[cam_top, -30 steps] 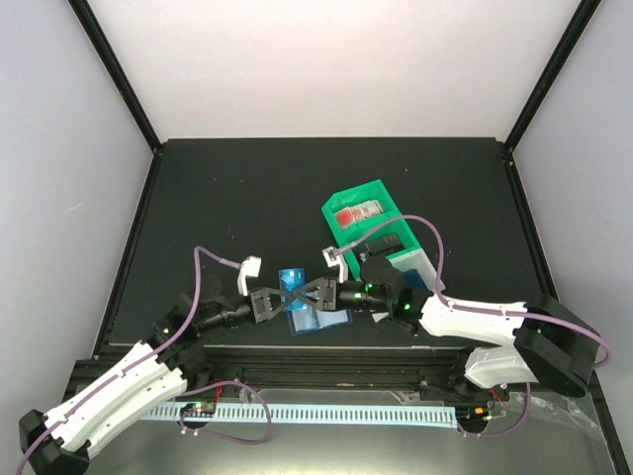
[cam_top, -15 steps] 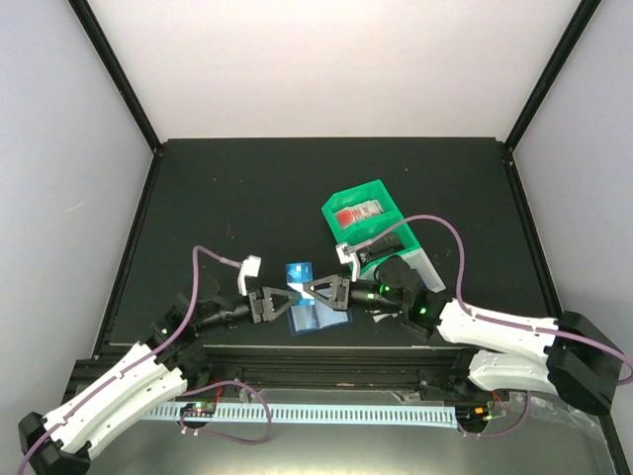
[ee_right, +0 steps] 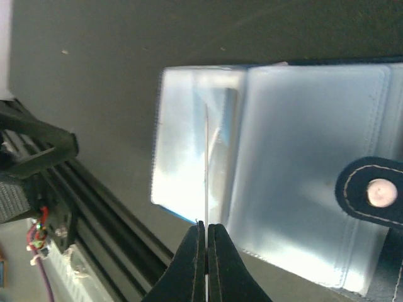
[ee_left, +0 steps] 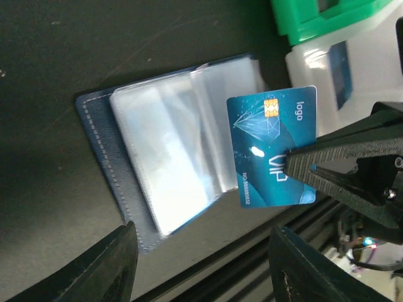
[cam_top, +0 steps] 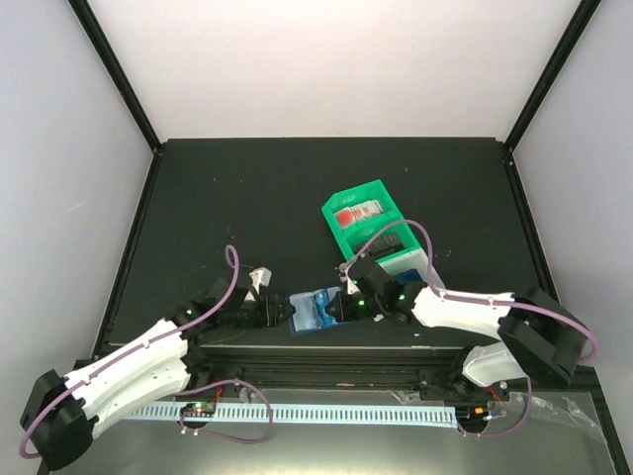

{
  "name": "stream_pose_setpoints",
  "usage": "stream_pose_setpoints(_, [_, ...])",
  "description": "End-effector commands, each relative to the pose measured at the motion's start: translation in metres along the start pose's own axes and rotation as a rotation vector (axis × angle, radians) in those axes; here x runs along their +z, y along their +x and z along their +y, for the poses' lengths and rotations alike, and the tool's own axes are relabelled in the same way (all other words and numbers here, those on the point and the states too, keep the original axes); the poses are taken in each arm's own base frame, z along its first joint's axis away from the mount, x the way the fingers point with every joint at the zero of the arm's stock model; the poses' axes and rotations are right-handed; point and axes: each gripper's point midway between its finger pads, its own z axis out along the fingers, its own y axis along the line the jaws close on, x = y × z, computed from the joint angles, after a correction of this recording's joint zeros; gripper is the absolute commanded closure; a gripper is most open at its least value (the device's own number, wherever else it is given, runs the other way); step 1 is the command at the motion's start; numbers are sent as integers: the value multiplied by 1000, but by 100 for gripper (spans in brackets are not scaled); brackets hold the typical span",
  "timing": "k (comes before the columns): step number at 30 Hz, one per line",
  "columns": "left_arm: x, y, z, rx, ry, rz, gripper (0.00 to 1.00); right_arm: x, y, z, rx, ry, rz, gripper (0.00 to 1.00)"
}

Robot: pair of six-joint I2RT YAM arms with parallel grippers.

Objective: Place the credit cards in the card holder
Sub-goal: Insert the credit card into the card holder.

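The job looks to be at the loading stage, with no card seated yet as far as can be seen. The card holder lies open and flat on the tabletop near its front edge, between the two arms. Its clear plastic sleeves fan upward, and its clasp lies off to one side. The right pincer is clamped together on the long edge of one blue card, which it holds out above the sleeves near their open side. The right wrist view shows that card edge-on as a thin line over the pockets, not yet slid in. The left pincer stands apart with nothing between its fingers, low and just beside the holder's other side. My guess is that it is placed to steady the holder. The sleeves are glossy with glare, so whether any pocket already holds a card cannot be told. A second card shows through the wall of the white bin, so at least that one seems left to fetch after this. The green bin beside it holds a red-and-white item and a black one. The tabletop is matte black with a few pale specks. Plain pale walls and black frame posts close it in.
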Motion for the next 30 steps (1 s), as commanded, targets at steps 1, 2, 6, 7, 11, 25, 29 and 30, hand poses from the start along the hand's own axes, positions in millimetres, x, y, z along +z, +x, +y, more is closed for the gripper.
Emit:
stream_pose_setpoints(1, [9, 2, 15, 15, -54, 1, 46, 12, 0, -10, 27, 63, 46, 99])
stream_pose_setpoints(2, [11, 3, 18, 14, -63, 5, 49, 14, -1, -11, 36, 66, 49, 99])
stream_pose_setpoints(6, [18, 8, 25, 8, -82, 31, 60, 24, -5, -10, 55, 56, 55, 99])
stream_pose_setpoints(7, [20, 9, 27, 6, -87, 37, 62, 26, -5, -10, 61, 55, 57, 99])
stream_pose_setpoints(11, [27, 13, 37, -4, -116, 55, 70, 32, -9, -10, 88, 42, 63, 99])
stream_pose_setpoints(25, [39, 22, 69, -7, -240, 89, 88, 38, -12, 3, 162, -100, 97, 99])
stream_pose_setpoints(29, [38, 22, 76, -10, -273, 84, 91, 37, -16, 1, 188, -107, 85, 99])
stream_pose_setpoints(30, [38, 22, 76, -9, -274, 82, 91, 38, -16, 0, 192, -105, 82, 99])
